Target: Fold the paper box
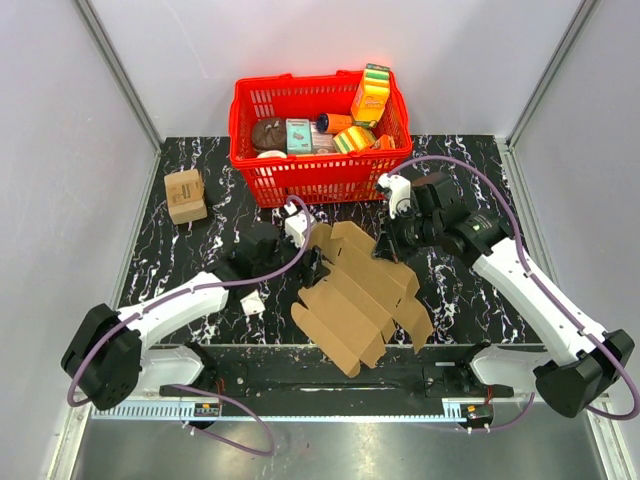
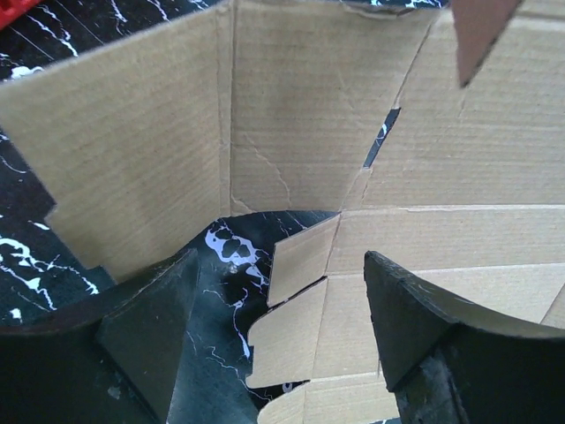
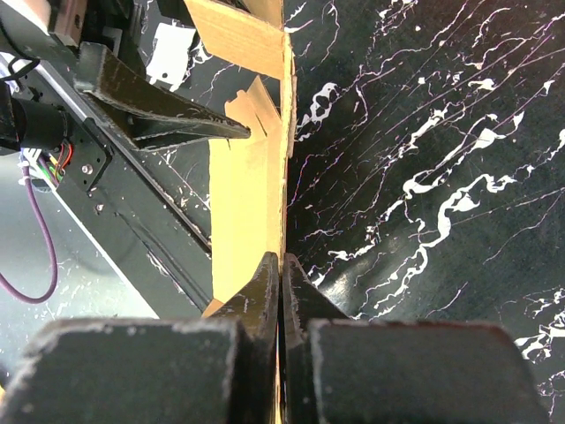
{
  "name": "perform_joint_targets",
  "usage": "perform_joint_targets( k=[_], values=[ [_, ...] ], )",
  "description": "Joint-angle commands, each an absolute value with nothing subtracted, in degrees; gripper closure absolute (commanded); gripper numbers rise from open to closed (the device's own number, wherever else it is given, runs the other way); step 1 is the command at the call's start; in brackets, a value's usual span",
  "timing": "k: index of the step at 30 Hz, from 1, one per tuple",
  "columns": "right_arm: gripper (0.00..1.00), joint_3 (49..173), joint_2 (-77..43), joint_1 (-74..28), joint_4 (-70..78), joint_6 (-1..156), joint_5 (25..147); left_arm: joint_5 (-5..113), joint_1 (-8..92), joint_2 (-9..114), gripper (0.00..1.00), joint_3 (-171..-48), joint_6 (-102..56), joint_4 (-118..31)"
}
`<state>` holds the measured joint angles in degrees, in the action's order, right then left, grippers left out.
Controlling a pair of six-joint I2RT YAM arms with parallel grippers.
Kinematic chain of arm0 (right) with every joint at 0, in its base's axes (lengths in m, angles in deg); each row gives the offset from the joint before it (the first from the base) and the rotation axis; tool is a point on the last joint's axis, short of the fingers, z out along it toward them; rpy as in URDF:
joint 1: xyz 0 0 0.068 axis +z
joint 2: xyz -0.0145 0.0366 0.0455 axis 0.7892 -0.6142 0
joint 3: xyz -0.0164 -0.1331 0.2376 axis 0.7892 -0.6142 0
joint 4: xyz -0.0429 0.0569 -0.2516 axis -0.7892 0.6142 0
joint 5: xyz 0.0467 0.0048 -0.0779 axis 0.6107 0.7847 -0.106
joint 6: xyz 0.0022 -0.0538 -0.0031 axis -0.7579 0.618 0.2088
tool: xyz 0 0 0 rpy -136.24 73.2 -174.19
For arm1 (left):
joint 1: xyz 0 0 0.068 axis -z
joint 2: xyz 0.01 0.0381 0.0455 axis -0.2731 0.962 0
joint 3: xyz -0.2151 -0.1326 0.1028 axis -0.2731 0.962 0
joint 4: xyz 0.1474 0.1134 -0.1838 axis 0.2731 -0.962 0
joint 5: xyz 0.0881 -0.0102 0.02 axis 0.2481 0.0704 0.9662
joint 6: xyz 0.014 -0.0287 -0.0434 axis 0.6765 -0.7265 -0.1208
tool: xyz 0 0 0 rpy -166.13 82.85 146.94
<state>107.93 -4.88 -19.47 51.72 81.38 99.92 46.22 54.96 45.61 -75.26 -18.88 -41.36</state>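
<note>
The paper box (image 1: 358, 295) is a plain brown cardboard sheet with creases and notched flaps, lying partly unfolded in the middle of the table. My right gripper (image 1: 402, 238) is shut on its far right flap (image 3: 265, 168), which it holds on edge between the closed fingers (image 3: 265, 291). My left gripper (image 1: 318, 262) is open at the sheet's left side. In the left wrist view its fingers (image 2: 406, 309) straddle the notched flaps (image 2: 305, 300), with an upright panel (image 2: 291, 115) beyond.
A red basket (image 1: 320, 160) with colourful packages stands at the back. A small tan cube box (image 1: 185, 195) sits at the back left. A white scrap (image 1: 252, 302) lies near the left arm. The table is black marble (image 1: 470, 290).
</note>
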Motion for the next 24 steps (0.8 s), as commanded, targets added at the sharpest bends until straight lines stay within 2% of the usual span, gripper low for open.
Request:
perform_joint_targets(
  k=[1,7,12,18,22,24],
  values=[
    [0.98,110.61,-2.90,-18.97,51.79,81.97,101.52,42.14,54.61,46.95,0.21,-75.49,-17.97,-36.19],
    [0.97,110.79,-2.64,-18.97,51.79,81.79,101.70,40.37,54.61,48.88,0.30,-75.75,-18.05,-36.09],
    [0.97,110.79,-2.55,-18.97,51.70,81.70,101.61,40.28,54.61,48.97,0.48,-76.28,-17.97,-37.14],
    [0.97,110.70,-2.82,-18.97,51.52,81.17,101.61,40.81,54.52,49.23,0.57,-77.51,-17.18,-39.60],
    [0.97,110.61,-3.08,-18.97,51.35,80.39,101.96,40.37,54.61,49.50,0.69,-78.03,-17.44,-39.70],
    [0.97,110.61,-3.25,-18.97,51.26,80.30,102.05,40.11,54.52,49.93,0.72,-78.39,-17.61,-39.87]
  ],
)
